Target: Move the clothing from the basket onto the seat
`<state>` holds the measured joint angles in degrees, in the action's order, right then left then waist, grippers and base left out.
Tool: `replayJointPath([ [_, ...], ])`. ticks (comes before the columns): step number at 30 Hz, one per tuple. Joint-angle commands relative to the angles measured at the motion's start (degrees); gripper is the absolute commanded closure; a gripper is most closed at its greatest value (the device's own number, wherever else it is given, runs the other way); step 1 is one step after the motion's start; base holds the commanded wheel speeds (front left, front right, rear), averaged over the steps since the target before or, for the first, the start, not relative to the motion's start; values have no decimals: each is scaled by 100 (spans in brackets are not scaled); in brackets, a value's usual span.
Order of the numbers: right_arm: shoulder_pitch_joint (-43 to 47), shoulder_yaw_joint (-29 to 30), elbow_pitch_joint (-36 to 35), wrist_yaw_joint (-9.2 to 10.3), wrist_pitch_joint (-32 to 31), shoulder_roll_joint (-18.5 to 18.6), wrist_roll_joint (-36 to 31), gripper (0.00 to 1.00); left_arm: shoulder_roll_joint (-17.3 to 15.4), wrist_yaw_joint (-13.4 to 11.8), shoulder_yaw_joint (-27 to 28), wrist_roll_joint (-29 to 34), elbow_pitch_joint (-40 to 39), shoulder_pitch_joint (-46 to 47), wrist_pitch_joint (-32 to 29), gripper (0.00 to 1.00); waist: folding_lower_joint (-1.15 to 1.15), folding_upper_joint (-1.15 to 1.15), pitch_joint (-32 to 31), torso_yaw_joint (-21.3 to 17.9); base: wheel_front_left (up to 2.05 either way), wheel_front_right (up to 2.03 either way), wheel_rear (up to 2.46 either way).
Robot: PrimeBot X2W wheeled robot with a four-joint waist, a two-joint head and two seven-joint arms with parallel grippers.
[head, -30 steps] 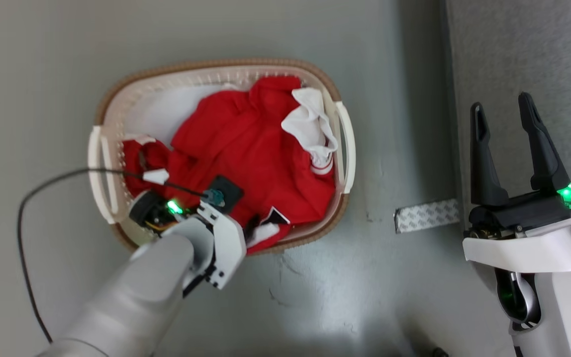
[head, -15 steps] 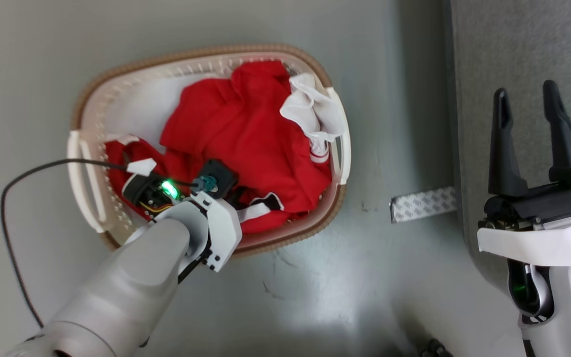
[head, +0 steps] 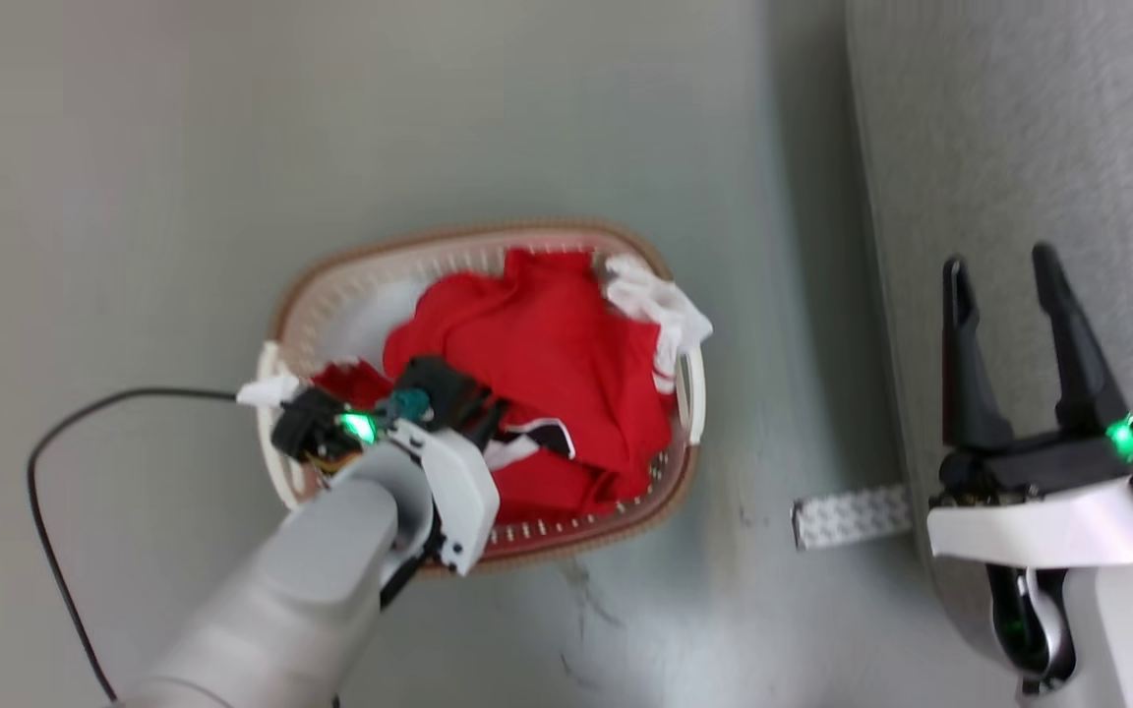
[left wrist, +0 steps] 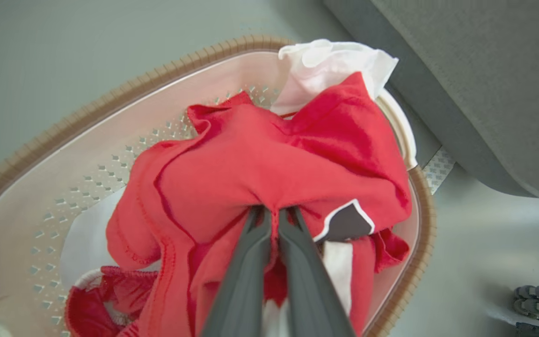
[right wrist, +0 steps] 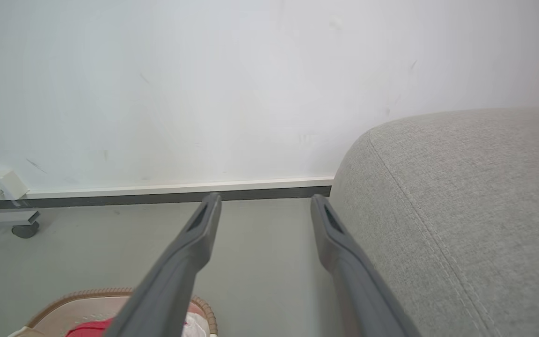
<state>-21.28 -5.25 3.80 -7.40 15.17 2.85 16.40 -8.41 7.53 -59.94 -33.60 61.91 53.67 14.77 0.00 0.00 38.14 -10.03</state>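
Two pincers, two different states. Left pincer point(left wrist: 273, 216) is pressed together on a fold of the red clothing point(left wrist: 251, 164), and the fabric tents up toward the tips in the left wrist view. Against the head frame half a second back, the whole picture has shifted and the basket point(head: 448, 241) looks smaller, so the camera has moved, likely the body rising. The red pile now bunches tighter around the left wrist and spreads less over the basket bottom. Judgement: grasp made, lift just starting. Clothing is still in the basket, none on the seat point(head: 1019, 118). Right pincer point(head: 999, 270) is spread, holding nothing, by the seat edge as before.

Views: the left wrist view shows the pinch itself, which the head view hides under the left wrist housing. It also shows a white cloth point(left wrist: 335, 61) at the far rim. The head view gives the layout: basket on the floor point(head: 134, 147), seat on the robot's right, near the basket. The right wrist view shows the seat's rounded edge just beside its fingers and a wall point(right wrist: 204, 93) behind.
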Motion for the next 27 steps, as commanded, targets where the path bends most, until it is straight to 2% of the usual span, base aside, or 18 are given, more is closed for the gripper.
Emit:
replayJointPath([
  [1,131,14,66,-17,-2,8,-33,0,8,-12,38,-76,-33,-156,39,100,0,0,-496,117,0,0,0],
  [15,1162,-8,480,-17,-2,8,-2,0,-134,-286,717,-123,-1171,-1264,39,100,0,0,-2344,348,0,0,0],
  [27,1777,-63,680,-17,-2,9,-27,0,-250,-548,984,-103,-1981,-1865,40,100,0,0,-3354,439,0,0,0],
])
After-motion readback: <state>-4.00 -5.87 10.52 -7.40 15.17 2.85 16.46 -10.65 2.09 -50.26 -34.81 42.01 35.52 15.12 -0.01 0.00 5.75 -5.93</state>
